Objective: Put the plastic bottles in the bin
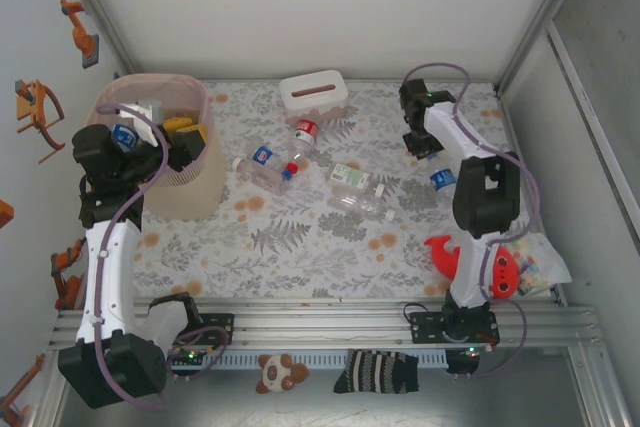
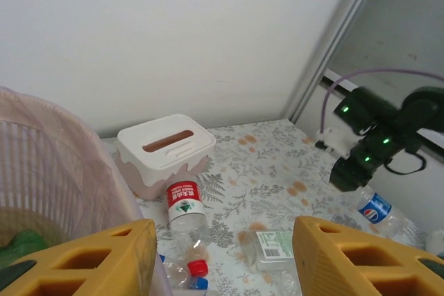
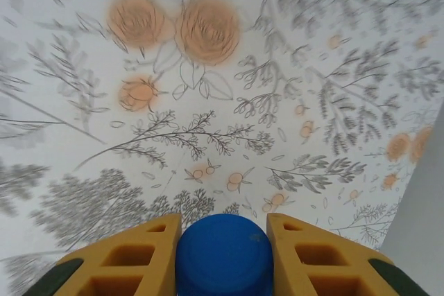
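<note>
**Top external view.** The bin (image 1: 195,192) stands at 10 o'clock on the floral table (image 1: 300,247). The left gripper (image 1: 186,137) hangs over its rim, fingers spread, nothing between them. At 12 o'clock we see a white tissue box (image 1: 313,95). Near the centre lie a red-labelled bottle (image 1: 304,135), a blue-labelled bottle (image 1: 262,162) and a green-labelled bottle (image 1: 352,177), all on their sides. At 2 o'clock the right gripper (image 1: 422,144) reaches down to a blue-capped bottle (image 1: 443,179). A red plush shark (image 1: 468,259) lies at 4 o'clock.

**Left wrist view.** The yellow fingers (image 2: 104,254) stand wide apart and empty. The latticed wall of the bin (image 2: 62,164) is at 9 o'clock, and the right gripper (image 2: 350,175) at 3 o'clock, just above the blue-capped bottle (image 2: 375,211).

**Right wrist view.** Both fingers (image 3: 139,254) press against the sides of the bottle's blue cap (image 3: 222,258), so we read this gripper as clamped on it. The tablecloth beyond is blurred.

**Reading.** We judge the step in hand to be the right arm's pickup. The next move calls for a lift clear of the table, a carry toward 10 o'clock over the central bottles, and a release above the rim. The left arm would first need to give way, and a bottle held by its cap may swing
</note>
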Tool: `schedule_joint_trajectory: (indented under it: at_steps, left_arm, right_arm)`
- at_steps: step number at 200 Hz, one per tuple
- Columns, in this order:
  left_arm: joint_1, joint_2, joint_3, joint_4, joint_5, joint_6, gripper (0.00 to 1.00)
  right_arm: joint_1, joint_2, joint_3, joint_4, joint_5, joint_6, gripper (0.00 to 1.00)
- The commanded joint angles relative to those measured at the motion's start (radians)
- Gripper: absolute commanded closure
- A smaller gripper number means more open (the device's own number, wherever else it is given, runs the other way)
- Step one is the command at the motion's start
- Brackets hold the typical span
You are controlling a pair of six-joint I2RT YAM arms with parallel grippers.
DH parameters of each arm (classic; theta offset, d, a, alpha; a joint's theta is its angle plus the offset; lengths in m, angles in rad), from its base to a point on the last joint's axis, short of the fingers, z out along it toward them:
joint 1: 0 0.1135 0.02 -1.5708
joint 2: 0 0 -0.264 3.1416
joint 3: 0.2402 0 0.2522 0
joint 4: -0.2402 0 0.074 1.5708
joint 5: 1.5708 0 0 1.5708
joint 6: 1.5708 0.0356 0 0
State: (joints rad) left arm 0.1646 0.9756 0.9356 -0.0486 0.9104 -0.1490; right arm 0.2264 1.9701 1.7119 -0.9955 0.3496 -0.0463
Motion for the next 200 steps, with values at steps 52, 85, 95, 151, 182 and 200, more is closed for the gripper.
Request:
schedule_joint_trajectory:
  at_steps: [52,85,95,151,182,200]
  left_arm:
    - [-0.082,0.014,0.022,0.04,0.033,-0.018,0.4]
    - [-0.179,0.024,0.066,0.035,0.016,-0.03,0.36]
    - [-0.219,0.034,0.083,0.036,0.002,-0.036,0.35]
    - [-0.484,0.152,0.202,0.112,-0.07,-0.127,0.25]
    - [-0.623,0.271,0.317,0.092,-0.089,-0.132,0.18]
    - [-0.69,0.345,0.397,0.065,-0.09,-0.134,0.15]
  right_arm:
    - [-0.002,-0.362,-0.033,0.137,-0.45,0.187,0.8]
    - [-0.002,-0.484,-0.088,0.269,-0.643,0.257,0.81]
    - [-0.001,-0.517,-0.109,0.316,-0.693,0.283,0.81]
    - [0.025,-0.645,-0.199,0.572,-0.942,0.405,0.81]
    - [0.055,-0.698,-0.225,0.682,-1.017,0.453,0.81]
    - [0.076,-0.717,-0.23,0.721,-1.05,0.469,0.8]
